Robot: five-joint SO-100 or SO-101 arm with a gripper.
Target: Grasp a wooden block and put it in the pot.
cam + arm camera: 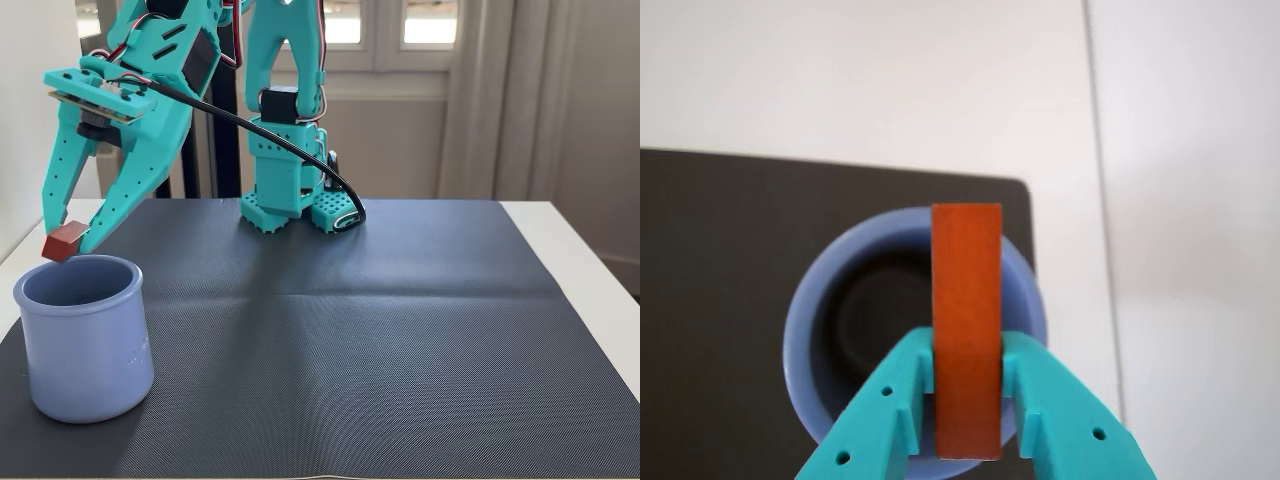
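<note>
Between the teal fingertips of the gripper (967, 372) the wooden block (966, 330) is clamped across its narrow sides, long axis running out past the tips. Directly beneath, in the wrist view, lies the pot (800, 330), block over the mouth's right half. Fixed view: block (62, 243) hangs just above the pot's (85, 345) far rim, not touching. Judgement: release point looks near the rim edge.

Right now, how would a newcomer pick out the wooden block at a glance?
Start at the dark ribbed mat and go to the lavender-blue pot near its front left corner in the fixed view. Just above its rim, the turquoise pincer clamps the wooden block, the only red thing in the scene.
</note>
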